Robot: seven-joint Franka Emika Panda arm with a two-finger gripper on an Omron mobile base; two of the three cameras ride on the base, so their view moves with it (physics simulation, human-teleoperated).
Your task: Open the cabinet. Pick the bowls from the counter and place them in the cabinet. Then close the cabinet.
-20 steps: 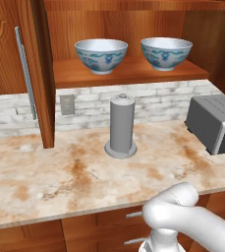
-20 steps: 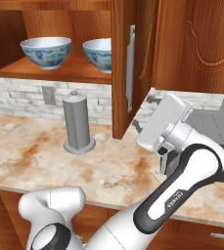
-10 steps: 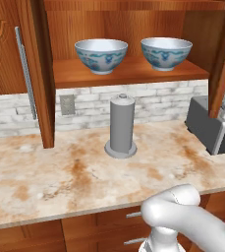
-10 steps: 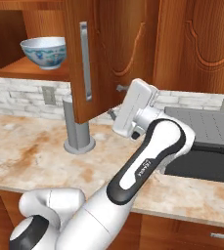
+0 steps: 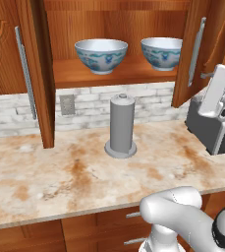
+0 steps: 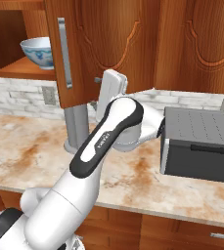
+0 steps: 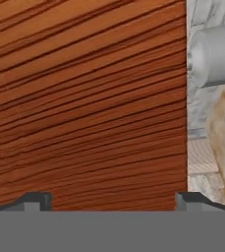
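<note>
Cabinet: the reddish-brown wooden wall cabinet point(image 5: 119, 74) is filling the top of the left base view, its left door standing open and its right door point(image 5: 198, 49) swung partway.
Bowls: two round glossy bowls with blue pattern point(image 5: 101, 55) point(image 5: 161, 52) are sitting side by side on the wooden shelf inside.
Gripper: the two-finger gripper point(image 7: 111, 199) is facing the door's wood grain close up, fingertips point(image 7: 35, 200) spread wide, pinching nothing.
Counter: the beige mottled stone counter point(image 5: 60, 182) is carrying a grey upright cylinder point(image 5: 121, 125) at centre.
</note>
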